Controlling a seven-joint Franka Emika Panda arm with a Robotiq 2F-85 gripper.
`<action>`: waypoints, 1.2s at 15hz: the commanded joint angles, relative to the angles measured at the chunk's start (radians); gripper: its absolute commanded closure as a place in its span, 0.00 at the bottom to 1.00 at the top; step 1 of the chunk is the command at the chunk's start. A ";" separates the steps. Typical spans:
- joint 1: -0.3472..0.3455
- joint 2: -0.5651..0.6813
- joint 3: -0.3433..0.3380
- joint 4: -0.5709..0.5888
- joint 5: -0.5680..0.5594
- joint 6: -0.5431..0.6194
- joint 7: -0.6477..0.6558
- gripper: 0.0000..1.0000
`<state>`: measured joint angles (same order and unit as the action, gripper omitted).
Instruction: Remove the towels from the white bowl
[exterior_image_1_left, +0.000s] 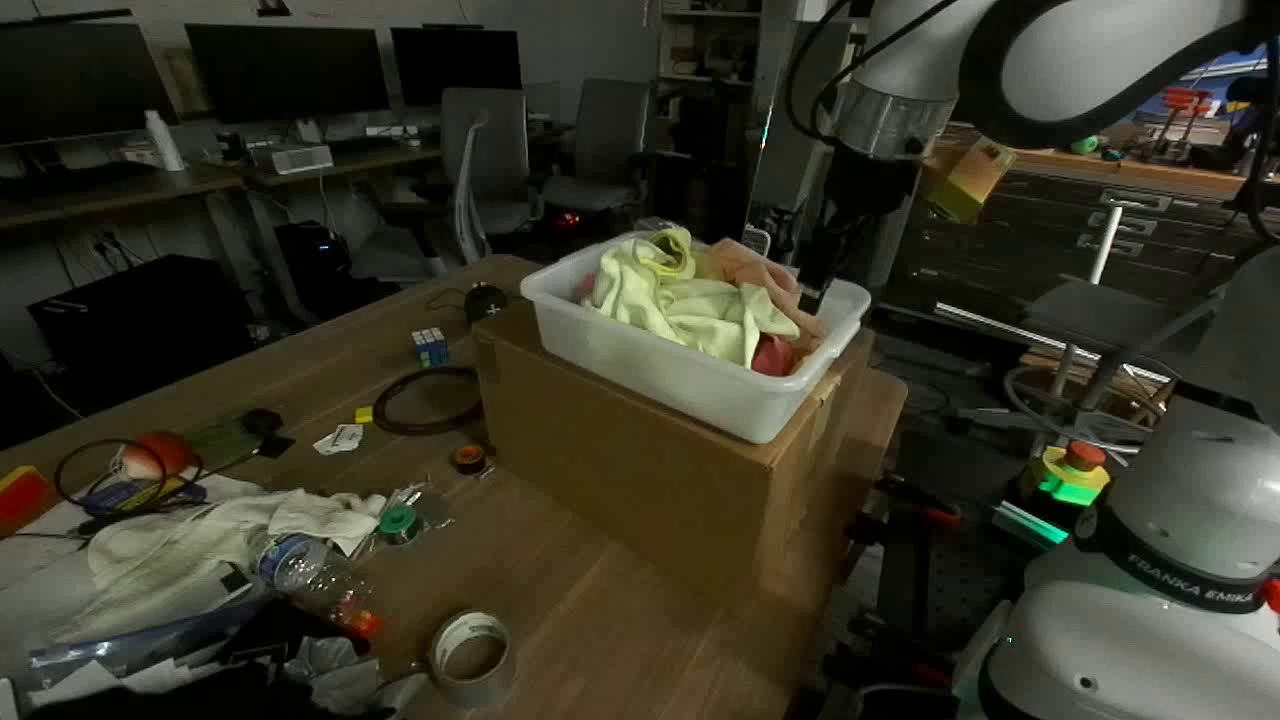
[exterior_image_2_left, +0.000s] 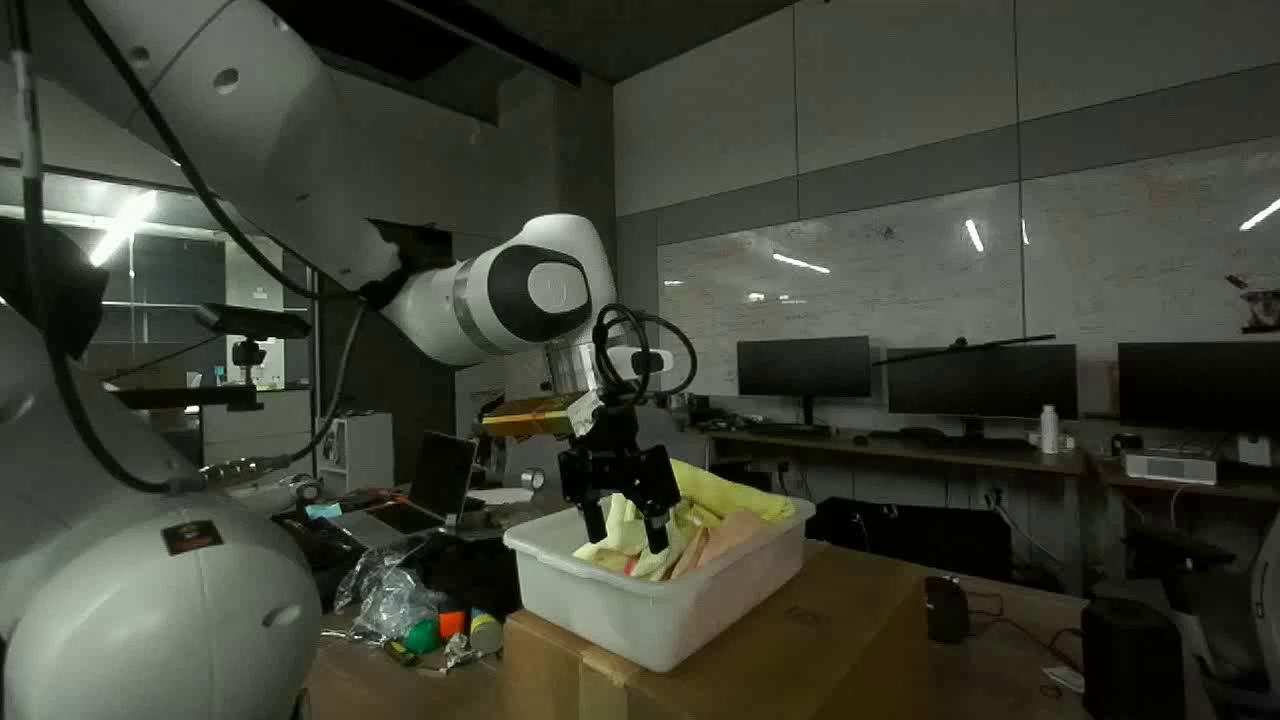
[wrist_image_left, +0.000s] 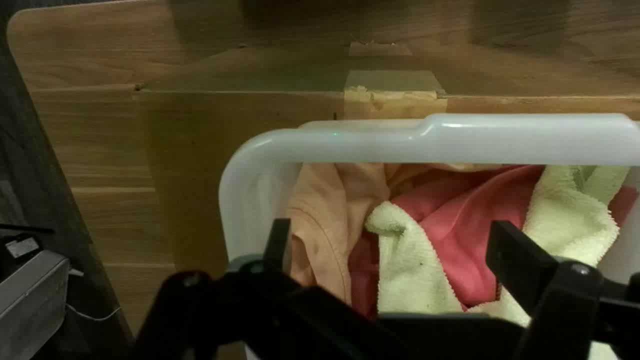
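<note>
The white bowl is a rectangular plastic bin (exterior_image_1_left: 640, 365), seen in both exterior views (exterior_image_2_left: 650, 620) and in the wrist view (wrist_image_left: 500, 140). Pale yellow towels (exterior_image_1_left: 690, 305) are heaped in it with a peach cloth (exterior_image_1_left: 745, 262) and a red cloth (exterior_image_1_left: 772, 355). In the wrist view a yellow towel corner (wrist_image_left: 415, 265) lies between my fingers, with the peach cloth (wrist_image_left: 325, 215) at left and the red cloth (wrist_image_left: 465, 225) at right. My gripper (wrist_image_left: 395, 245) is open, pointing down over one end of the bin, also seen in an exterior view (exterior_image_2_left: 626, 530). Whether the fingertips touch cloth is unclear.
The bin stands on a cardboard box (exterior_image_1_left: 630, 470) on a wooden table (exterior_image_1_left: 580, 580). A tape roll (exterior_image_1_left: 472, 655), plastic bottle (exterior_image_1_left: 310, 570), white cloth (exterior_image_1_left: 210, 540) and puzzle cube (exterior_image_1_left: 430, 346) lie on the table. The bin's raised rim is close to my fingers.
</note>
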<state>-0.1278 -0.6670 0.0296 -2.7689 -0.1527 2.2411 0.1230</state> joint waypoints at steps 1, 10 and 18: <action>0.004 0.000 -0.004 0.002 -0.003 -0.004 0.002 0.00; 0.023 0.000 0.012 0.023 -0.025 0.060 -0.023 0.00; 0.105 0.049 0.034 0.044 -0.038 0.246 -0.141 0.00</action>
<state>-0.0521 -0.6579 0.0714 -2.7497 -0.1735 2.4215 0.0332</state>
